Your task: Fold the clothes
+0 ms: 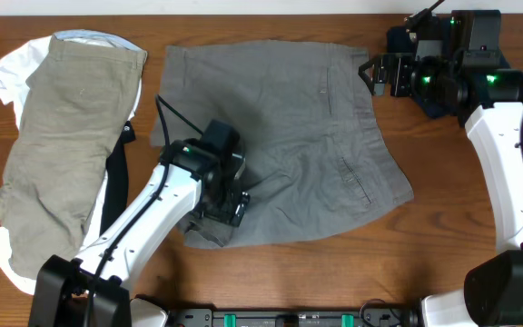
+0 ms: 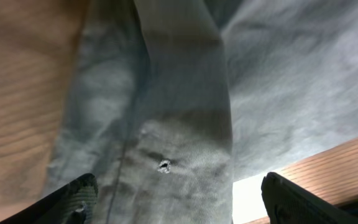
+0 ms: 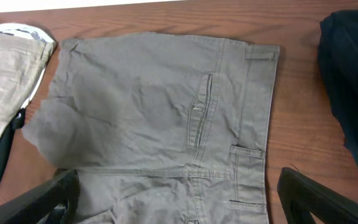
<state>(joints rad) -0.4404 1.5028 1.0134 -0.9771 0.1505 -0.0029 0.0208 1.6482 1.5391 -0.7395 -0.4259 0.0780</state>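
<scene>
Grey shorts [image 1: 280,136] lie spread, pocket side up, at centre of table [image 1: 425,263]. Left gripper [image 1: 222,211], jaws apart & empty, sits low over near-left leg hem; right gripper [image 1: 375,74], wide & empty, hovers by waistband corner. Pinch both layers at hem, then lift evenly.

Dark grey shorts [image 1: 280,136] are shown spread nearly flat at the middle of the desk [image 1: 425,245], back side up, with the waistband turned toward the right edge and the legs toward the left. A welt pocket [image 3: 201,118] is seen below the waistband, and the fabric is lightly creased throughout. The hem corner nearest the front edge is rumpled and lifted into folds. Khaki-olive shorts [image 1: 62,136] are laid lengthwise near the left edge, on top of a white garment [image 1: 7,73] whose rim is exposed around them. A navy garment [image 3: 353,93] is bunched at the far right corner, well apart from the rest.
</scene>
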